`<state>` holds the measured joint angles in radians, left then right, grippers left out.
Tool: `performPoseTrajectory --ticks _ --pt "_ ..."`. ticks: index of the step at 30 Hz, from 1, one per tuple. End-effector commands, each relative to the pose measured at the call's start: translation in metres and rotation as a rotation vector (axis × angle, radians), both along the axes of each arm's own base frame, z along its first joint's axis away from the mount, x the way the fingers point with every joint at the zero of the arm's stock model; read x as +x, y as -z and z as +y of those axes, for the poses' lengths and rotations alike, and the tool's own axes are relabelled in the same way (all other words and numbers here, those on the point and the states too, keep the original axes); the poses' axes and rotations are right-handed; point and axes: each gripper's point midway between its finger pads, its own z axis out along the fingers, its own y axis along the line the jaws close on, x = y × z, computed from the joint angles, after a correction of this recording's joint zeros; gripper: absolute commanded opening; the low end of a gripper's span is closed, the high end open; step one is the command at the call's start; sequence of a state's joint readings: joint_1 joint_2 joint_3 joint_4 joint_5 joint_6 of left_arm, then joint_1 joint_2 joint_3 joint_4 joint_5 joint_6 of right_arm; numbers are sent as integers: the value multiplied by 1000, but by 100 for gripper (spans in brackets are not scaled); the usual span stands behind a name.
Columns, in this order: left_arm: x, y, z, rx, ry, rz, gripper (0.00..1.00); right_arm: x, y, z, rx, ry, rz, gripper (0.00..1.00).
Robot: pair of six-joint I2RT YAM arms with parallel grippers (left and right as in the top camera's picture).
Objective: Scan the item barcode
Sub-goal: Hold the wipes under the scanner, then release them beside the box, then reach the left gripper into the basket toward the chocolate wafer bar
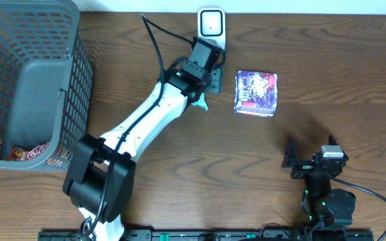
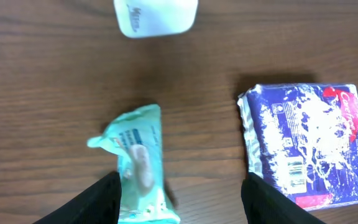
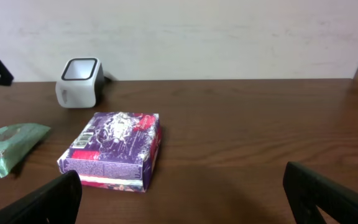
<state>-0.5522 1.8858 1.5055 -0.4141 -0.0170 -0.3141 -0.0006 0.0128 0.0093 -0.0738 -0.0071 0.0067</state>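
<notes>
left gripper (image 2: 180, 190) over teal packet (image 2: 140, 163)

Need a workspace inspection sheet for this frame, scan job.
Surface: wooden table, dark brown.
Job's things: white scanner at far edge; teal packet flat on the table; purple box to its right.
Clutter: gray basket at left, snack packets inside.
Grippers: left gripper open, straddling the packet; right gripper open, empty.
Cables: black cable loops off left arm; second cable trails by right arm base.
Surroundings: pale wall behind table.
</notes>
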Motion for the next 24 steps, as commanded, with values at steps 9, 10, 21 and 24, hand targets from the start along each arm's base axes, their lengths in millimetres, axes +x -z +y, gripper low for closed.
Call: performPoseTrajectory --ticks 9,10,21,24 --pt "1 -219 150 -70 -265 -487 68 0 1 2 -4 -7 1 99" --pt "-1 -229 173 -47 -333 -518 69 0 1 2 -4 -7 1 99" --pt "-55 -222 401 27 -1089 -466 80 0 1 2 -4 -7 0 99" --pt "-82 -187 447 0 -1298 -342 80 0 1 2 -4 -7 0 99"
